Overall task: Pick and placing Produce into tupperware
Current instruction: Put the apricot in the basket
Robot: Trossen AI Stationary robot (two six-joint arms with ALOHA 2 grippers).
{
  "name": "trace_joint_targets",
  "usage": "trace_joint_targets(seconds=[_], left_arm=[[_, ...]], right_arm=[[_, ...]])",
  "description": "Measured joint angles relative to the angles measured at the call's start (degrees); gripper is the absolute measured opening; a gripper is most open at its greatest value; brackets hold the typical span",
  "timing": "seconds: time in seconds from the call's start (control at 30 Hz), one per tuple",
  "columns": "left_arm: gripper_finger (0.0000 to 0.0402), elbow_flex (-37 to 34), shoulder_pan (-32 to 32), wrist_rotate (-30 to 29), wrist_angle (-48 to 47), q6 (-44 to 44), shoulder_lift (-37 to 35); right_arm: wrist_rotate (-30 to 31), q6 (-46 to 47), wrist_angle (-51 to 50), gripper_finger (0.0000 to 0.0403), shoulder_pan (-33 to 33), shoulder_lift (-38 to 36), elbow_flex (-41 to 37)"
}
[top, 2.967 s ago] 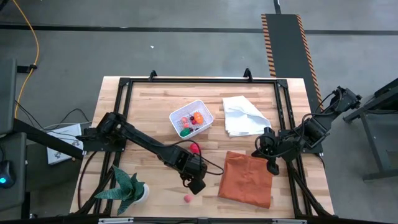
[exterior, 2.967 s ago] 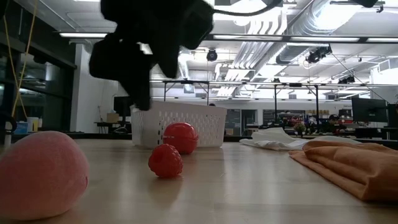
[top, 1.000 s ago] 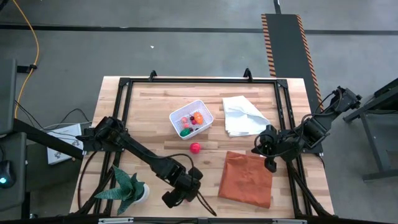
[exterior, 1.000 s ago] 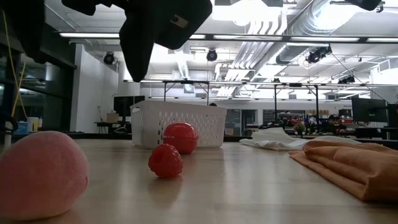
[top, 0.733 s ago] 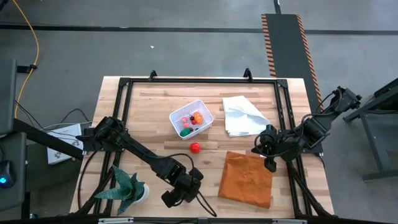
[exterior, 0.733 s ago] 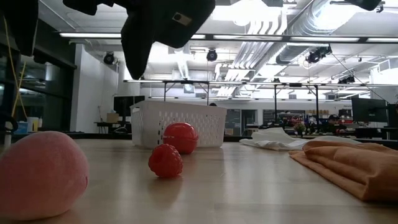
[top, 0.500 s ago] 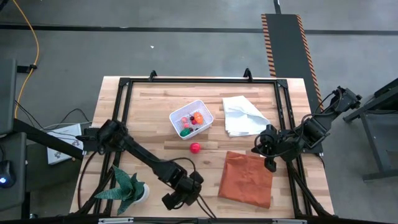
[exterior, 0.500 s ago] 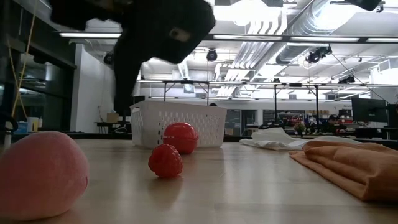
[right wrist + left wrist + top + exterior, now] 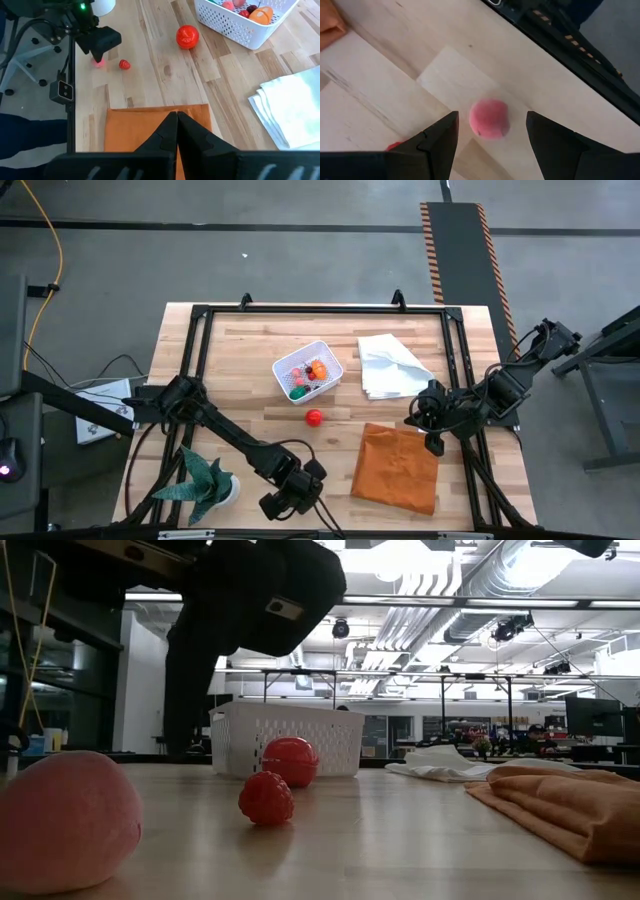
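My left gripper [image 9: 491, 116] is open near the table's near edge [image 9: 288, 498]. Its fingers stand on either side of a pink ball [image 9: 489, 118] that lies on the wood, with a gap on both sides. A small red berry [image 9: 124, 64] lies close by, and a red tomato [image 9: 314, 418] sits nearer the tub. The white perforated tub [image 9: 308, 370] holds several pieces of produce, one orange and one green. In the low view the pink ball [image 9: 65, 820], berry [image 9: 266, 798] and tomato [image 9: 290, 760] all rest on the table. My right gripper [image 9: 176, 120] is shut and waits above the orange cloth's far right corner [image 9: 436, 442].
A green potted plant [image 9: 208, 485] stands at the near left, close to the left arm. An orange cloth [image 9: 397, 468] lies to the right of the left gripper, and a white cloth [image 9: 392, 365] lies beyond it. A black frame rail [image 9: 200, 360] runs around the table.
My left gripper has shifted a little toward the table's near edge and come down over the pink ball, staying open. The produce and the tub have not moved.
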Motion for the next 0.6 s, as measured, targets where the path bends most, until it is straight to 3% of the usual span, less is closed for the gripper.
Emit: trace_joint_targets(seconds=[0.6], left_arm=[[0.0220, 0.0, 0.0, 0.4, 0.4, -0.4, 2.1]], right_arm=[[0.4, -0.1, 0.0, 0.0000, 0.0, 0.0, 0.0]])
